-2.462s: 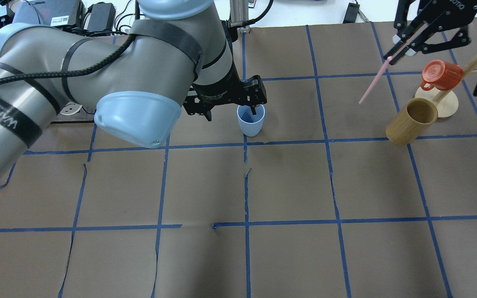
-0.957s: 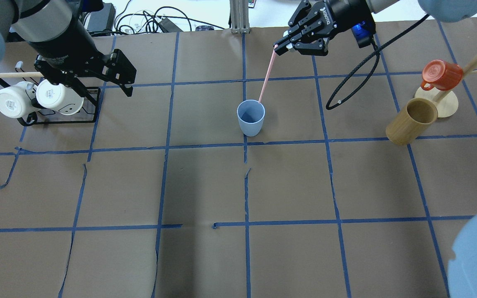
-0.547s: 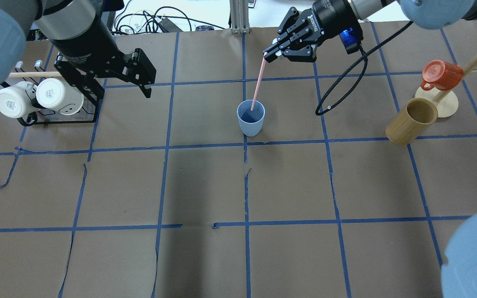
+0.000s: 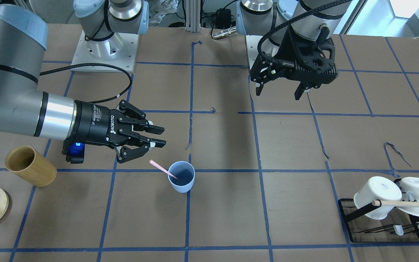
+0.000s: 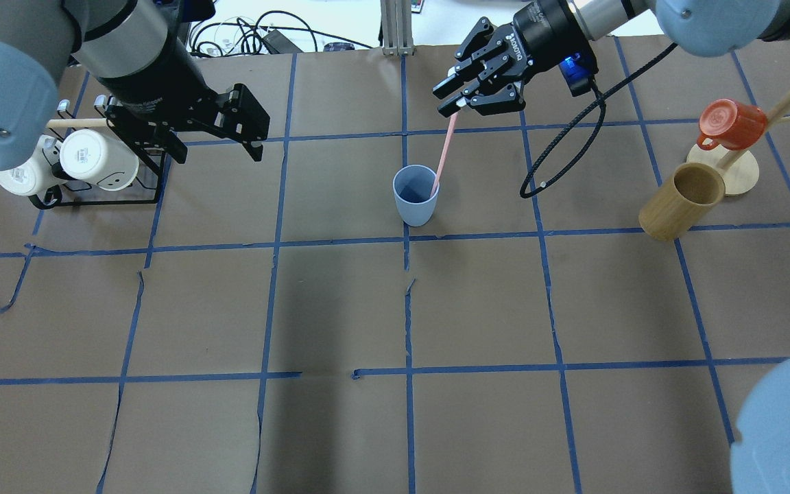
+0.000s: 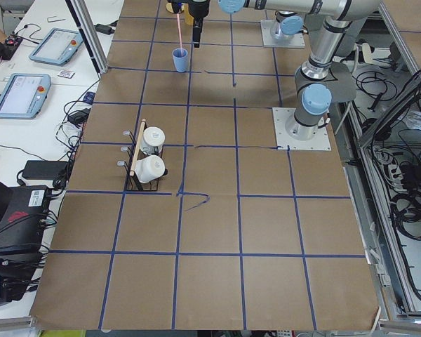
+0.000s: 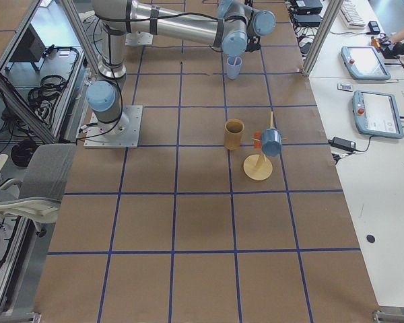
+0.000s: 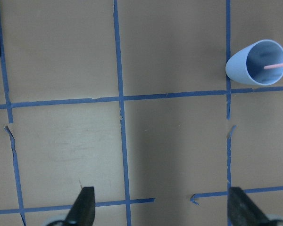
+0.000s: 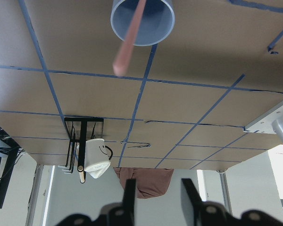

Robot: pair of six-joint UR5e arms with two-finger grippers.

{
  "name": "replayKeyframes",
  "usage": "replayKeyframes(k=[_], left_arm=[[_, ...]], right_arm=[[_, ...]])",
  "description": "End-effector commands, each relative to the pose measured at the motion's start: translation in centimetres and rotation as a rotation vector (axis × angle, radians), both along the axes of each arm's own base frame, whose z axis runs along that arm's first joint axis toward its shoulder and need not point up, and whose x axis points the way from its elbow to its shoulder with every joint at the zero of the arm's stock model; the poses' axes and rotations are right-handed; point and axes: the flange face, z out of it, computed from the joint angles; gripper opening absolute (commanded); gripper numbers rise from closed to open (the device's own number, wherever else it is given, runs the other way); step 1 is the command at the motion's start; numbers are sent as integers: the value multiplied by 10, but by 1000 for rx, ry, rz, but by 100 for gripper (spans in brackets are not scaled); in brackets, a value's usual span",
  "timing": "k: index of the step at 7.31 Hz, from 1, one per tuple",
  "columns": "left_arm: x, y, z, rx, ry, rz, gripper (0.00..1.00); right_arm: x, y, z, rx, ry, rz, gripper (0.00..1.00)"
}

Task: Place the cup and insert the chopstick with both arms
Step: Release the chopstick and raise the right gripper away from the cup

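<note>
The thin pink chopstick leans in the blue plastic cup just under the spread, empty fingers of the right gripper, and the left gripper, far off, is spread and empty too

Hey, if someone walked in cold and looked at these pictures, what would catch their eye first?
Most likely the pale blue cup standing upright mid-table with a pink chopstick leaning in it, upper end angled toward the right tool. Next, the open right tool hovering close to that upper end without touching it, and the open left tool held high above the table, well away from the rack of white mugs.
</note>
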Motion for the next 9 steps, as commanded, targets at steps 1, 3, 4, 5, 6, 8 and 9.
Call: replayKeyframes(k=[1, 3, 4, 5, 6, 8, 9], left_arm=[[4, 0, 0, -4, 0, 5, 100], [4, 4, -7, 5, 2, 5, 100], [4, 5, -8, 7, 3, 3, 100], [4, 5, -8, 7, 3, 3, 100], [4, 5, -8, 7, 3, 3, 100], [3, 5, -9, 8, 4, 3, 100], [3, 6, -8, 8, 4, 3, 100]], right_arm=[[-2, 6, 19, -19, 85, 7, 100], [2, 28, 53, -118, 319, 112, 100], [1, 41, 58, -196, 423, 244, 100], [-11, 57, 63, -259, 476, 438, 100], [-23, 75, 78, -374, 563, 684, 100], [-31, 88, 92, -581, 525, 1044, 100], [-40, 90, 95, -635, 558, 1234, 100]])
